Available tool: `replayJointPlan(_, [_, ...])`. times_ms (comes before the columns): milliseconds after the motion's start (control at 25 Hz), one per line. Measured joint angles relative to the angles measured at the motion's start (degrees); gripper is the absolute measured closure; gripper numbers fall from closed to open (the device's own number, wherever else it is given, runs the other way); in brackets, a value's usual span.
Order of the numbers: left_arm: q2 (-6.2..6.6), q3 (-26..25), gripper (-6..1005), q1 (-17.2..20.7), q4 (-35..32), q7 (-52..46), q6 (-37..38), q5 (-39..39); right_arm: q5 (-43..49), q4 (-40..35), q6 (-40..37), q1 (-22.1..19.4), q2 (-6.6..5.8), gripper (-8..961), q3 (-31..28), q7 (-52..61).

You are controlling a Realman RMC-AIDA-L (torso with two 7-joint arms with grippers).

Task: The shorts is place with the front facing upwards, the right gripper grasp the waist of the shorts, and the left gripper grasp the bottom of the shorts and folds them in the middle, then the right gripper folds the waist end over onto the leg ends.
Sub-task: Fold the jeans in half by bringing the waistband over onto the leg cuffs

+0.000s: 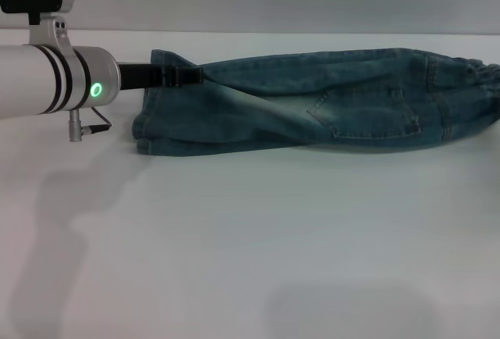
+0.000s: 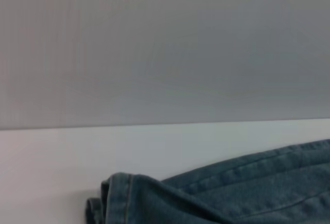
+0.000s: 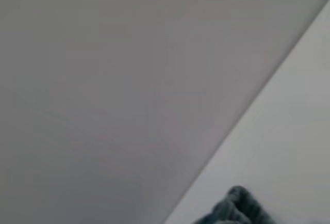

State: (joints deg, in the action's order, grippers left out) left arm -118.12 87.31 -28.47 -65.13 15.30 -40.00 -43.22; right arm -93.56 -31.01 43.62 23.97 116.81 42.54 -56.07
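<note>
The blue denim shorts [image 1: 312,108] lie folded lengthwise across the far part of the table, with a stitched pocket facing up. The ruched waist [image 1: 478,89] is at the right end and the bottom [image 1: 148,124] with its hems at the left end. My left gripper [image 1: 187,76], on the arm with the green ring, reaches in from the left and looks shut on the far upper hem. The left wrist view shows the hem fold [image 2: 116,198] close up. The right gripper is out of view; its wrist view shows only a bit of gathered denim [image 3: 234,208].
The white table [image 1: 250,237] stretches broad and bare toward me in front of the shorts. A grey wall [image 2: 165,48] stands just behind the table's far edge.
</note>
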Motion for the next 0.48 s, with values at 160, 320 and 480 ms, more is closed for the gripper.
replayJointPlan(160, [-0.06,0.5,172,0.0,0.0,0.0,1.3,-0.4,0.0,-2.8,2.1,0.2,0.0,953,0.0,0.3])
replayJointPlan(320, [-0.21,1.6,172,0.3,0.1,0.1,2.5,-0.9,0.0,-5.6,4.3,1.0,0.0,954,0.0,0.9])
replayJointPlan(480, [-0.21,4.1,172,1.4,0.2,0.4,5.2,-3.2,0.0,-7.8,5.2,2.2,-0.11,954,1.9,2.2])
